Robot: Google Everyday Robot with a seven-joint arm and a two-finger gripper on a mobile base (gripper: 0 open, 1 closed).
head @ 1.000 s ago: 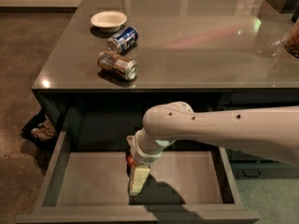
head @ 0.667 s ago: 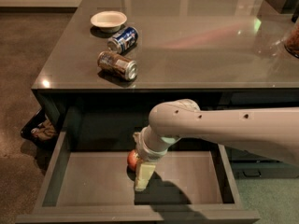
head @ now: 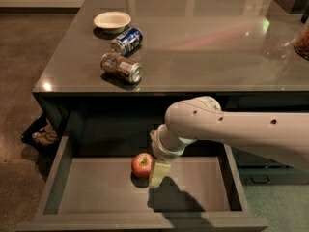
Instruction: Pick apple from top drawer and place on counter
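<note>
Reaching into top drawer [head: 96, 193], tool [head: 157, 174] sits right beside apple [head: 142, 164]; spread or pinching, cannot tell. Apple likely firm, light, smooth, roll-prone; grip across middle.

white bowl [head: 112, 20] far left, blue can [head: 127, 40] on its side just beside it, brown-silver can [head: 121, 67] lying nearer, dark bin [head: 41, 134] with crumpled stuff on brown floor [head: 21, 57]

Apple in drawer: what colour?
The apple is red, paler on top, camera view; end effector beside it in top drawer.
</note>
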